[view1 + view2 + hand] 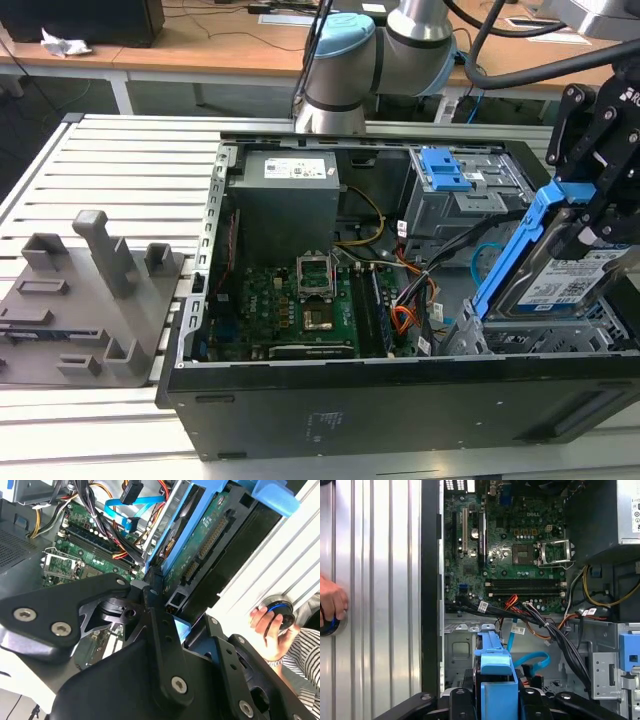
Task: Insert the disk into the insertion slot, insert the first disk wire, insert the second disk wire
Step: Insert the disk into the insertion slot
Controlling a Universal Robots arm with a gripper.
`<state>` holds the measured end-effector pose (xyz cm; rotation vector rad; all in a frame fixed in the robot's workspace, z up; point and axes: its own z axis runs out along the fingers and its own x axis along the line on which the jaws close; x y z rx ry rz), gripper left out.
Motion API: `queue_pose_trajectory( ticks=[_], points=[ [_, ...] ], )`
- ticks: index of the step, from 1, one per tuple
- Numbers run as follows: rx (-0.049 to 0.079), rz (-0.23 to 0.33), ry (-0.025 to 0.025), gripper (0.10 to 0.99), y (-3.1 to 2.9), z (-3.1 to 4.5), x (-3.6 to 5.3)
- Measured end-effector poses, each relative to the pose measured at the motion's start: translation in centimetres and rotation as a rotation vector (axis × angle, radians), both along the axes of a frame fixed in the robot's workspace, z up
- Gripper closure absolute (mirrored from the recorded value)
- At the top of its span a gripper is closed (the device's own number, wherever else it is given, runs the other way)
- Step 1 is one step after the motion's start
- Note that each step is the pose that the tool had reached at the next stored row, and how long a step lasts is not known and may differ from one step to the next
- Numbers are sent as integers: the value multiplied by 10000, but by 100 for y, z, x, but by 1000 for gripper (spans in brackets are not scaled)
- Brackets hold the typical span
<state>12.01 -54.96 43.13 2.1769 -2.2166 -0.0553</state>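
Observation:
My gripper (592, 212) is shut on the disk (562, 278), a silver drive with a white-and-blue label in a bright blue carrier (512, 255). The disk hangs tilted over the insertion slot (520, 342), a grey perforated cage in the case's corner at the exterior view's right, with its lower edge at the cage's top. The second wrist view has the disk's green underside (210, 535) between the black fingers (155, 615). The second disk wire (532, 660), a flat light-blue cable, loops loose beside the cage (460, 647). I cannot tell which cable is the first disk wire.
A taller grey cage with a blue latch (445, 170) stands behind the slot. An orange and black wire bundle (540, 622) crosses from the motherboard (300, 300). A person's hand (331, 604) rests on a round object on the slatted table. Grey fixtures (90, 290) sit at the exterior view's left.

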Motion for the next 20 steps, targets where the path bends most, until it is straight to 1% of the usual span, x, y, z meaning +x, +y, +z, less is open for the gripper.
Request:
queue_pose_trajectory(
  ticks=[20],
  points=[
    [6, 0, 12, 722, 0, -233, 0]
  ],
)
